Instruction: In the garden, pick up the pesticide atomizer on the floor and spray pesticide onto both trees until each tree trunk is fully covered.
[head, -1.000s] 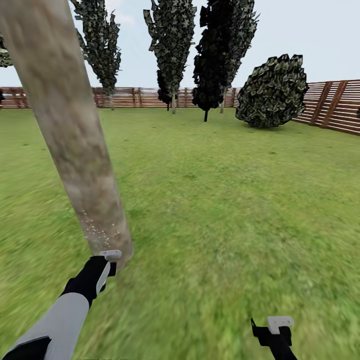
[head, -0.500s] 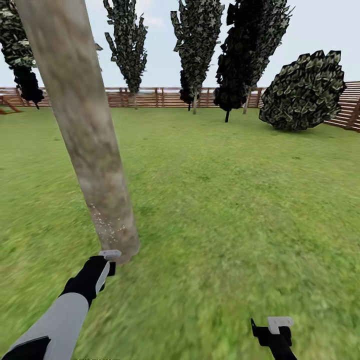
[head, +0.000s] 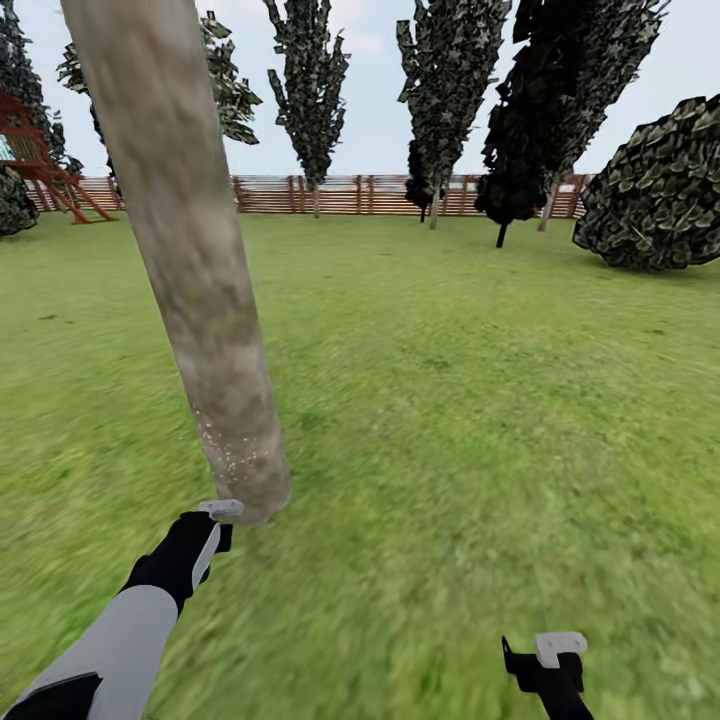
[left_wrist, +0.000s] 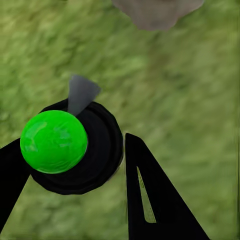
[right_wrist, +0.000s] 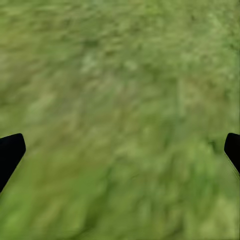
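A thick grey-brown tree trunk (head: 190, 250) rises from the garden lawn (head: 450, 400) at the left of the head view, with pale specks on its bark low down. My left gripper (head: 215, 528) hangs just in front of the trunk's base. In the left wrist view it (left_wrist: 75, 145) is shut on the pesticide atomizer (left_wrist: 55, 142), a black round body with a bright green top and a grey nozzle, and the trunk's foot (left_wrist: 157, 11) lies just beyond. My right gripper (head: 548, 668) is low at the right, open (right_wrist: 122, 147) above bare grass.
A brown slatted fence (head: 330, 195) closes the far side of the lawn. Narrow dark trees (head: 450, 90) stand before it, a round leafy bush (head: 660, 190) sits at the right, and a red wooden play frame (head: 40, 165) at the far left. Open grass spreads right of the trunk.
The whole view has swung to the left, so the trunk, far trees and bush sit further right in the picture and the red play frame has come into sight. Both arms hold their pose.
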